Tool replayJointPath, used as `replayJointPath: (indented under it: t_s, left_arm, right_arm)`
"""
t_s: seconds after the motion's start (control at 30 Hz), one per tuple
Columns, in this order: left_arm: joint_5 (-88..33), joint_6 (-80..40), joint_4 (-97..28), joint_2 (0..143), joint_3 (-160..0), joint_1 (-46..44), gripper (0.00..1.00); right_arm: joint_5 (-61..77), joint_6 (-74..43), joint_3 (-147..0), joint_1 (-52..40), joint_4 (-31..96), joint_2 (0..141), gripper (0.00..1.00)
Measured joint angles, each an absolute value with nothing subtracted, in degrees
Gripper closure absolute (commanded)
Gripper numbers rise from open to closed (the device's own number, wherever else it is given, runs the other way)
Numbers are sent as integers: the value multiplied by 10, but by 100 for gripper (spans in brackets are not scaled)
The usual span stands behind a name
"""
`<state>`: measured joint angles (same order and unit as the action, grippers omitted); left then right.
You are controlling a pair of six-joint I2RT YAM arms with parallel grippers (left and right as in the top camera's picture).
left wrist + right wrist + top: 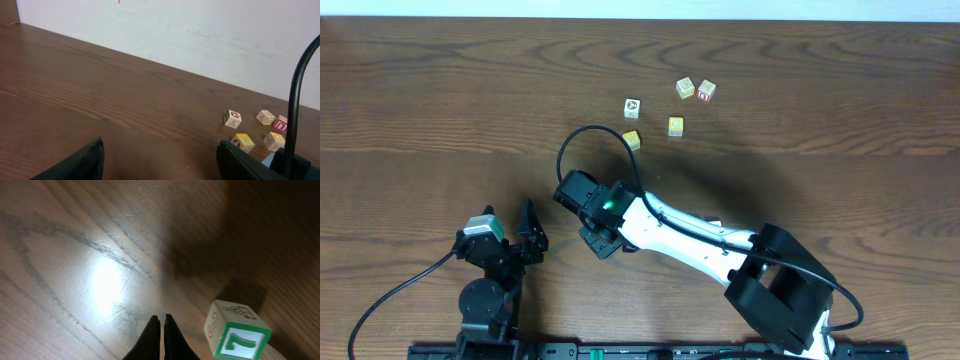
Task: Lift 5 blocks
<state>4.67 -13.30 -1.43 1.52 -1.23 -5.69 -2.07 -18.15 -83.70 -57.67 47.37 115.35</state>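
The green-faced block (237, 332) sits just beside the right pincer (161, 320) — tips pressed together, holding nothing.

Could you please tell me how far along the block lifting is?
Nothing shows as done: no visible block is off the table. In hand: the right jaws are shut on nothing, the green-faced block just beside them. Remaining: that block and the pale blocks farther out; the left jaws stand open.
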Motion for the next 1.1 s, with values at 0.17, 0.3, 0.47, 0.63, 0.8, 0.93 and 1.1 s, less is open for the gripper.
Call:
replayJointPath:
  t_s: [0.17,0.3,0.47,0.63,0.8,0.93,1.1]
  left_arm:
    - [47,-133,-14,15,-12,-57,28]
    - [47,-133,-14,15,-12,-57,28]
    - [47,-133,-14,15,-12,-57,28]
    - [47,-133,-14,15,-12,-57,28]
    - [47,-133,-14,15,-12,-57,28]
    - [47,-133,-14,15,-12,-57,28]
    - [47,-133,-14,15,-12,-57,28]
  right_arm:
    - [-43,-187,-837,-577,474,1153,96]
    - [-57,-189,-837,-576,475,1153,97]
    - [-61,-189,-837,-575,475,1153,97]
    - [-63,-189,-836,-570,475,1153,98]
    - [-63,-189,-816,-557,471,1153,99]
    - [-63,-189,-801,-554,471,1153,99]
    - [-63,-189,-800,-551,461,1153,99]
